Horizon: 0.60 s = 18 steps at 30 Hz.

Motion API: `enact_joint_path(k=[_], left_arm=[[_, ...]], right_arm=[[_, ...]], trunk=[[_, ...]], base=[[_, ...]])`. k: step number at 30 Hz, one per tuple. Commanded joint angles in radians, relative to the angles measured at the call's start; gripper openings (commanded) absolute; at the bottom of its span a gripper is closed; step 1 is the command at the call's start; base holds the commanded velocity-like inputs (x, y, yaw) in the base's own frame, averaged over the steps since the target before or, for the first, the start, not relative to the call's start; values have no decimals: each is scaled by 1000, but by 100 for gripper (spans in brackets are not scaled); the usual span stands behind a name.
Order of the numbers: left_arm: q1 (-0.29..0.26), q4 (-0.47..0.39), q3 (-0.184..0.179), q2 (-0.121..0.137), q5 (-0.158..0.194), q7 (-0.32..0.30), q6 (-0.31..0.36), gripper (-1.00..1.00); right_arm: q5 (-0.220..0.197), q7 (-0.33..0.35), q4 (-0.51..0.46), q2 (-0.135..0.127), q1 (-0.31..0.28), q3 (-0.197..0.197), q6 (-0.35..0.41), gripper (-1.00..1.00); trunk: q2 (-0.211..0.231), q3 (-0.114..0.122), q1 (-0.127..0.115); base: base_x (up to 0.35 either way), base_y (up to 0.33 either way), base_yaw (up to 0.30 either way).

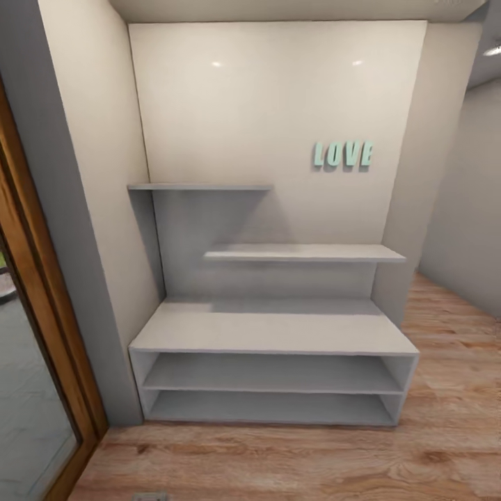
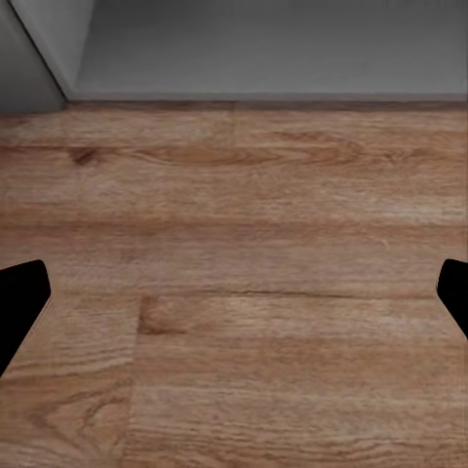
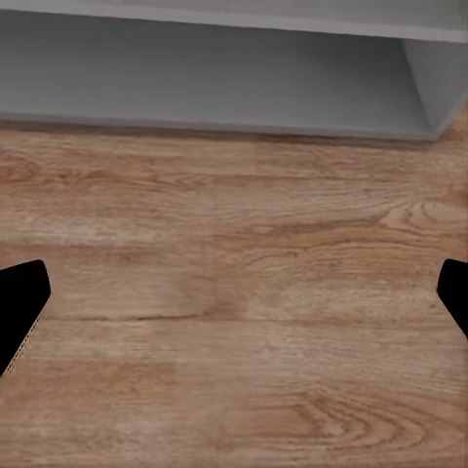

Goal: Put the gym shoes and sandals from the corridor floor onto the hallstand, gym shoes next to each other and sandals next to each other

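The pale grey hallstand [image 1: 275, 334] stands straight ahead in the head view, with a low bench, two long open shelves, a back panel and two upper wall shelves, all bare. The gym shoes and sandals are out of view. My left gripper [image 2: 234, 297] is open above bare corridor floor [image 2: 244, 292], its black fingertips [image 2: 21, 302] at the frame's sides. My right gripper [image 3: 234, 302] is open too, over floor planks just in front of the hallstand's bottom shelf [image 3: 214, 73].
A wooden door frame [image 1: 42, 313] with a glass pane runs along the left. Mint "LOVE" letters [image 1: 342, 154] hang on the wall. Wood floor [image 1: 452, 334] continues to the right of the rack into the corridor.
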Motion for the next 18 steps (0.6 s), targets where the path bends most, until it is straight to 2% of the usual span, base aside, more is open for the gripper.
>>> enact_joint_path(k=[1,18], left_arm=[[-1,1,-1,0,1,-2,-3,100],[0,1,-2,0,1,-2,-3,100]], right_arm=[[0,0,1,0,-1,-1,-3,100],[0,1,1,0,-1,-1,-2,100]], trunk=[[-1,-1,0],[-1,7,0]], base=[[165,311,-222],[184,302,-246]])
